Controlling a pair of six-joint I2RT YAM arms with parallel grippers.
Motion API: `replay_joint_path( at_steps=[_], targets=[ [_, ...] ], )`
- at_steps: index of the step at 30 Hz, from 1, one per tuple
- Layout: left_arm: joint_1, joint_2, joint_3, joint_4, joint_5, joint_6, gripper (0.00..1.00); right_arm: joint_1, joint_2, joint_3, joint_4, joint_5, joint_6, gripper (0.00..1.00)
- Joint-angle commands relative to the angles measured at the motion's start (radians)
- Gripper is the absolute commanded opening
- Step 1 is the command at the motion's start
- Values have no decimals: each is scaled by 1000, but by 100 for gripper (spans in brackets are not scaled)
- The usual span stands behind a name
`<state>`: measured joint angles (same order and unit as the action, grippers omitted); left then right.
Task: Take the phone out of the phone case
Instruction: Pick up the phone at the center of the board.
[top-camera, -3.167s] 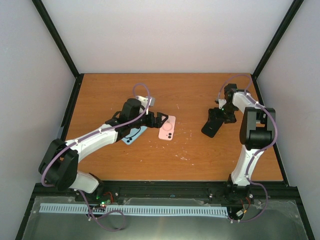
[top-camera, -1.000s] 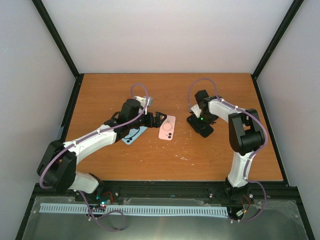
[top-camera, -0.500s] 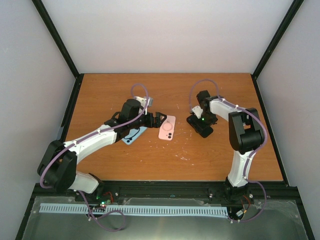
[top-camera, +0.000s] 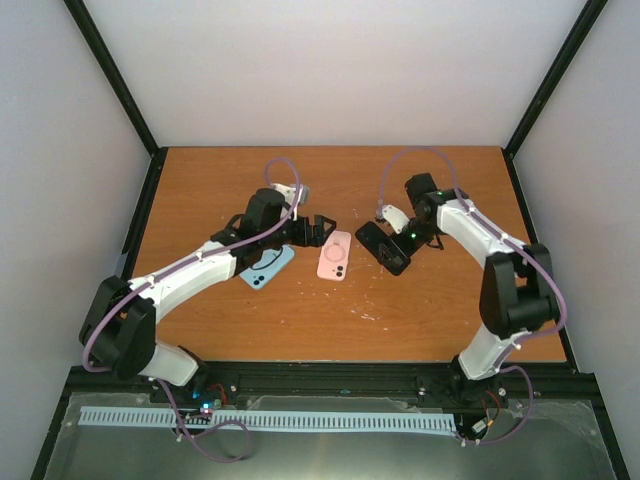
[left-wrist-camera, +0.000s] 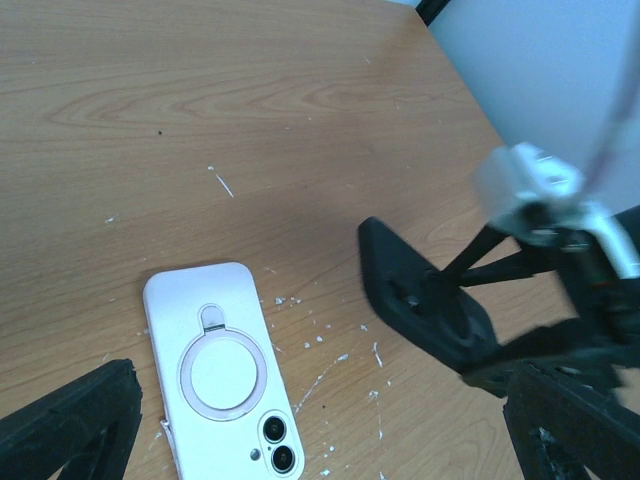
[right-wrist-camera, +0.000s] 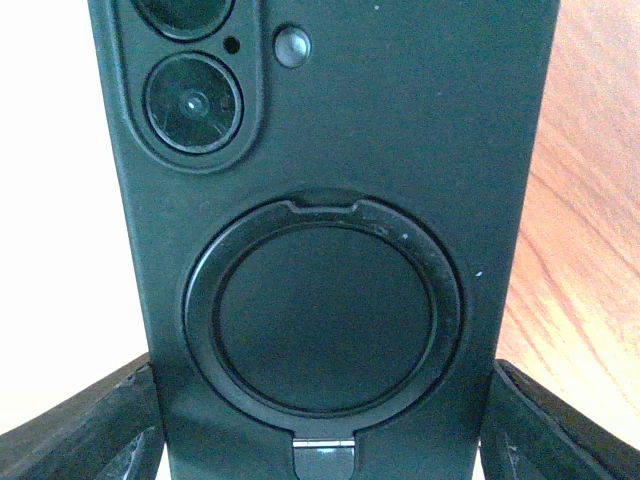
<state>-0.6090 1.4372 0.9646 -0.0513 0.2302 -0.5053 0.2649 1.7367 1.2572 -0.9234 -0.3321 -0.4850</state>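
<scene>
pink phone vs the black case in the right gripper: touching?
Apart. The left wrist view shows a strip of bare table between the pink phone and the black case; the top view agrees.

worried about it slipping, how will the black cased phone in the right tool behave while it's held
The black cased phone looks like a flat rigid slab, so it should stay stiff. Its matte case probably resists slipping. The right tool pinches only its two long sides, so it may pivot if bumped.
</scene>
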Motion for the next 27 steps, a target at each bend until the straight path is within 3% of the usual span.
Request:
replay_joint_path(
  at_steps=[1,4,5,7,10,14,17,19,27],
  targets=[
    [-11,-34,9,49,79,65,99,4,-124,-5,-117,-289,-190,46],
    [-11,-118,-59,168,260,155,98,5,-178,-34,-213,-365,-354,46],
    [-16,-168,-104,222,317,197,94,5,-192,-40,-244,-372,-411,46],
    [-47,-302,-175,271,335,298,89,6,-212,-40,-305,-359,-513,44],
    [-73,-414,-199,162,340,497,78,11,-237,-29,-368,-307,-614,43],
    [-201,-444,-166,-61,112,757,76,26,-255,-1,-444,-259,-704,44],
    [-373,-429,-172,-87,-144,930,76,54,-262,21,-483,-248,-728,44],
    [-449,-410,-165,-90,-232,1013,74,77,-266,36,-494,-237,-728,44],
    [-611,-321,-172,-25,-282,1226,71,151,-267,64,-527,-210,-714,44]
  ],
)
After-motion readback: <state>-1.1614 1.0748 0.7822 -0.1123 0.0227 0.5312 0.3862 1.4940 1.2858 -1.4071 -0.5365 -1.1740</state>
